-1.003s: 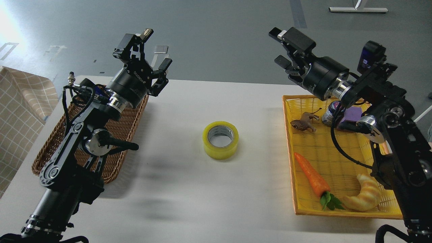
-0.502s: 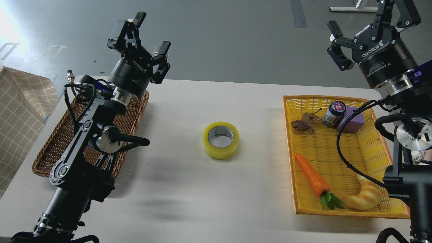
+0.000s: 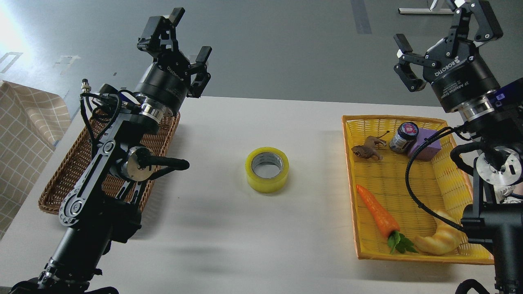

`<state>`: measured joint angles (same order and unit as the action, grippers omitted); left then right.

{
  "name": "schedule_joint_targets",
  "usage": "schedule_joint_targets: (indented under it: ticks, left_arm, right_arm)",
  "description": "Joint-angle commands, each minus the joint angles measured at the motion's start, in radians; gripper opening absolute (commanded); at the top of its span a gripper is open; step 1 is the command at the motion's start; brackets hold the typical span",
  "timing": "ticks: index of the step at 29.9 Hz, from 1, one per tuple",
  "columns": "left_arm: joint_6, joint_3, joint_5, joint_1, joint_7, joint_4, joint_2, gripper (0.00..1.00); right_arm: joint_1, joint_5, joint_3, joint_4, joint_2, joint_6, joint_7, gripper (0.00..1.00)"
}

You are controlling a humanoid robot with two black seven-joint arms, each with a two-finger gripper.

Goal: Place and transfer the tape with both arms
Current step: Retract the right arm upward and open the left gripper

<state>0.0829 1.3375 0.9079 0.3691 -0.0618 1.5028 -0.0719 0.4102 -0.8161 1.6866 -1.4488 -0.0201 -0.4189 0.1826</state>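
Note:
The yellow-green tape roll [image 3: 267, 169] lies flat on the white table [image 3: 245, 228] at its middle, grey-white core facing up, touched by nothing. My left gripper [image 3: 188, 36] is open and empty, raised above the far end of the brown wicker basket [image 3: 81, 163], up and to the left of the tape. My right gripper [image 3: 441, 28] is open and empty, raised high above the far right corner of the yellow basket [image 3: 367, 253], far right of the tape.
The yellow basket holds a carrot [image 3: 378, 212], a croissant [image 3: 441, 239], a toy lion [image 3: 367, 149], a dark jar [image 3: 403, 136] and a purple block [image 3: 427, 147]. A checked cloth [image 3: 24, 122] hangs at the left edge.
My right arm swung up and out from over the yellow basket to high at the far right. My left gripper rose a little and shifted right. The tape has not moved.

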Motion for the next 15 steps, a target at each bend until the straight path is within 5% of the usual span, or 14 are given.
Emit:
schedule_joint_targets:
  ticks: [1, 15]
  left_arm:
    - [0.003, -0.003, 0.002, -0.016, -0.003, 0.033, -0.012, 0.98]
    - [0.057, 0.008, -0.001, -0.070, -0.041, 0.077, -0.029, 0.98]
  right_arm:
    - [-0.008, 0.002, 0.001, -0.005, 0.000, -0.001, -0.002, 1.00]
    - [-0.040, 0.012, 0.018, -0.004, 0.002, -0.070, -0.048, 1.00]
